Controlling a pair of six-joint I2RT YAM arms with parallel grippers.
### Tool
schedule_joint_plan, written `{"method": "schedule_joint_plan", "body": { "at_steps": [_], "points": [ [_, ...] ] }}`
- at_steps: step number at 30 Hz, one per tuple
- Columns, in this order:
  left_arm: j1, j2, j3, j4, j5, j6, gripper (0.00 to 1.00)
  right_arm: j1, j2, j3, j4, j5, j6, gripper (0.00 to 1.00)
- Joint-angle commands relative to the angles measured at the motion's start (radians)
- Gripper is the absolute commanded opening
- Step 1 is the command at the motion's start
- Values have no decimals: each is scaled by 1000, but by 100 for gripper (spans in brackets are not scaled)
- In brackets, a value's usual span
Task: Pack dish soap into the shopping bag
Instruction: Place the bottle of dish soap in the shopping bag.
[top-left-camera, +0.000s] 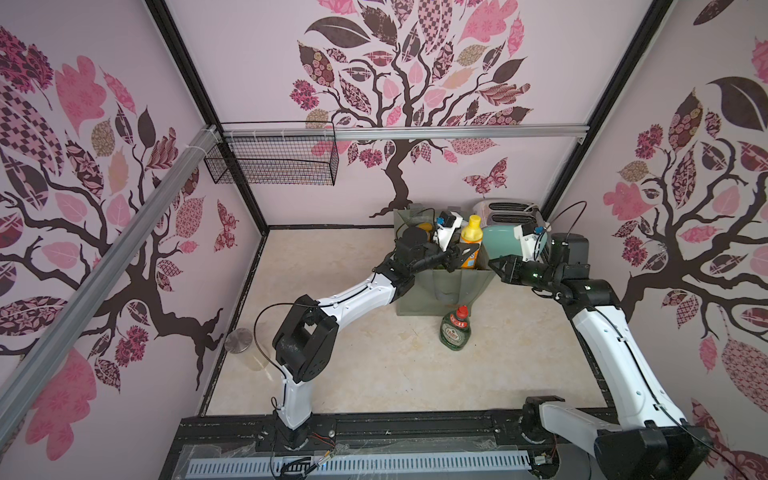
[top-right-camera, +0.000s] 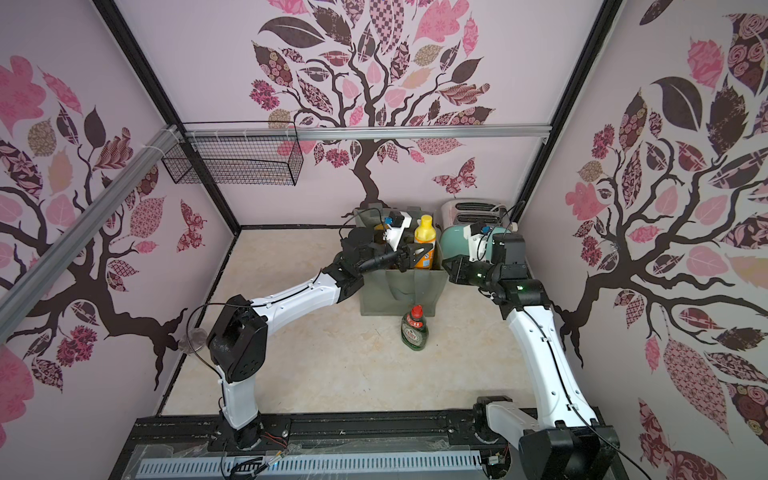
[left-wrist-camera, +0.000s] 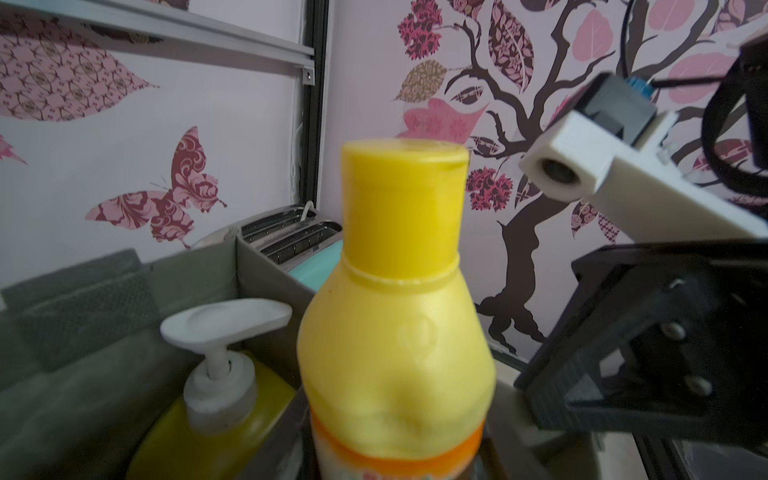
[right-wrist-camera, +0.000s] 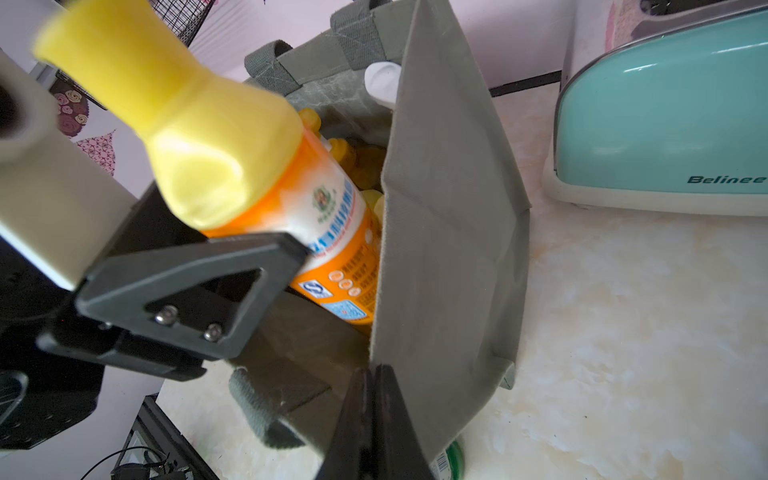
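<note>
pink tree-and-leaf wallpaper surrounds a pale marbled tabletop. at the back stands the grey-green shopping bag (top-left-camera: 415, 301), beside a mint toaster (top-left-camera: 500, 241). the left gripper (top-left-camera: 468, 251) is partly closed around an orange dish soap bottle (right-wrist-camera: 232, 166) with a yellow cap. the bottle's lower end is below the bag's rim and its neck sticks out above. the right gripper (right-wrist-camera: 370, 415) is fully closed, seemingly pinching the bag's near corner rim to steady it. inside the bag sit a yellow pump bottle (left-wrist-camera: 216, 399) and other yellow-capped bottles (right-wrist-camera: 311, 118). one green fairy bottle (top-left-camera: 456, 330) stands on the table just in front of the bag. it looks like the only one left to pack once the held bottle is released.
</note>
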Motion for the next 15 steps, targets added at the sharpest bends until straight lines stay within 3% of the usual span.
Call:
{"method": "schedule_joint_plan", "body": {
  "at_steps": [1,12,13,15],
  "points": [
    [-4,-73,-40,133,19,22,0,5,-28,63,75,-55,6,0],
    [-7,-39,-113,179,59,8,0,4,-11,129,58,-52,3,0],
    [-7,-35,-119,182,59,9,0,5,-8,133,56,-58,0,4],
    [-7,-29,-129,193,59,7,0,4,-5,142,60,-70,0,36]
  ]
}}
